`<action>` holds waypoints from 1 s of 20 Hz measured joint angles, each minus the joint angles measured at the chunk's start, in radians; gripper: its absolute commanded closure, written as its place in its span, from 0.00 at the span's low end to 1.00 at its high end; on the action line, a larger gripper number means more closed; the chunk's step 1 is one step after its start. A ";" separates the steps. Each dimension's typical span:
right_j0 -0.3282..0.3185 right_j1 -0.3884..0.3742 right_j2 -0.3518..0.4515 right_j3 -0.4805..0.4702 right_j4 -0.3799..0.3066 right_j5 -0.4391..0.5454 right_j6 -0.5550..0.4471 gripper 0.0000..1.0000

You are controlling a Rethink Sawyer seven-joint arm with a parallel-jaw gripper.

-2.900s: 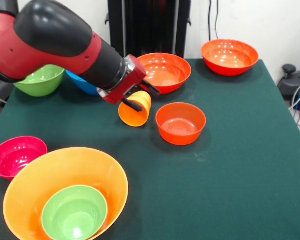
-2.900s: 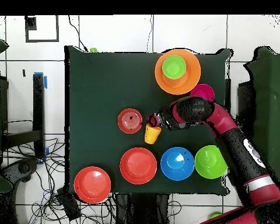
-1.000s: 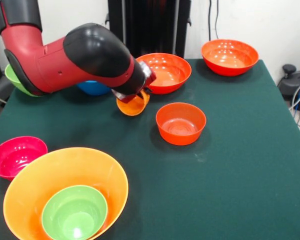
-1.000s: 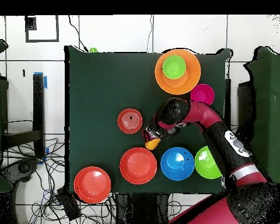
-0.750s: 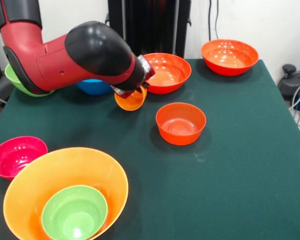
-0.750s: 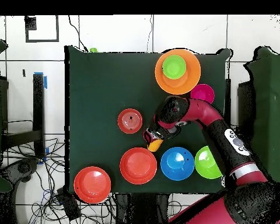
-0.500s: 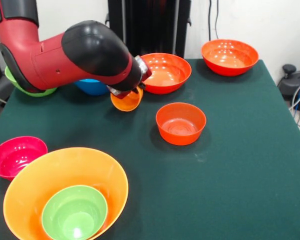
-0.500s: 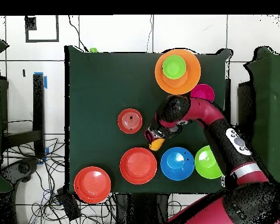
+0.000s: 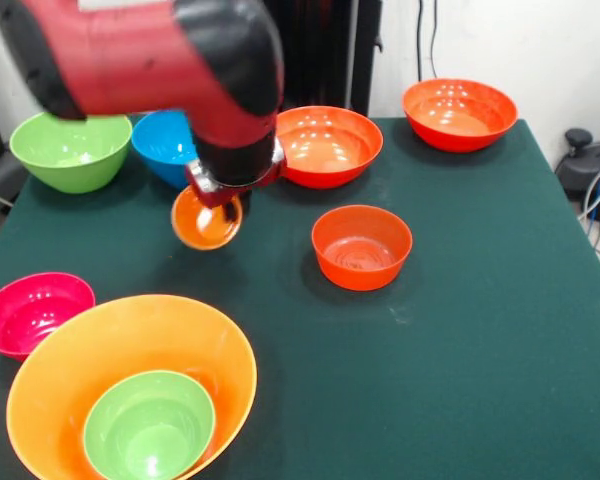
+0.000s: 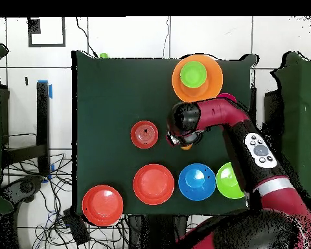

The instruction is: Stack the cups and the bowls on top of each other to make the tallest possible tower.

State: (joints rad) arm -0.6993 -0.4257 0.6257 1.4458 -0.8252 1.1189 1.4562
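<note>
An orange cup point(image 9: 206, 220) hangs in the air, tilted so its inside faces the front camera. My gripper point(image 9: 220, 203) is shut on it, mostly hidden under the wrist. From overhead only a sliver of the cup point(image 10: 186, 146) shows below the wrist. The largest orange bowl point(image 9: 55, 375) stands at the near left with a small green bowl point(image 9: 150, 428) inside it; overhead they are the orange bowl point(image 10: 213, 83) and green bowl point(image 10: 193, 73), just beyond the wrist. A small red-orange bowl point(image 9: 361, 246) sits alone to the cup's right.
A pink bowl point(image 9: 32, 312) lies beside the large orange bowl. A green bowl point(image 9: 68, 150) and a blue bowl point(image 9: 163, 145) stand at the far left, and two red-orange bowls point(image 9: 328, 145) point(image 9: 459, 113) at the far side.
The arm has swung the orange cup left and nearer the front camera, toward the large orange bowl. The green bowl at the far left is uncovered now; the blue one is still partly hidden.
</note>
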 measured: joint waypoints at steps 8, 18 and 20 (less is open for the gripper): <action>0.209 -0.175 -0.157 0.013 -0.137 -0.464 0.377 1.00; 0.346 -0.201 -0.407 0.042 -0.154 -1.084 0.778 1.00; 0.352 -0.187 -0.464 0.046 -0.141 -1.160 0.780 1.00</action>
State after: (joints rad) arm -0.3472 -0.6129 0.1612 1.4915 -0.9660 -0.0416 2.2357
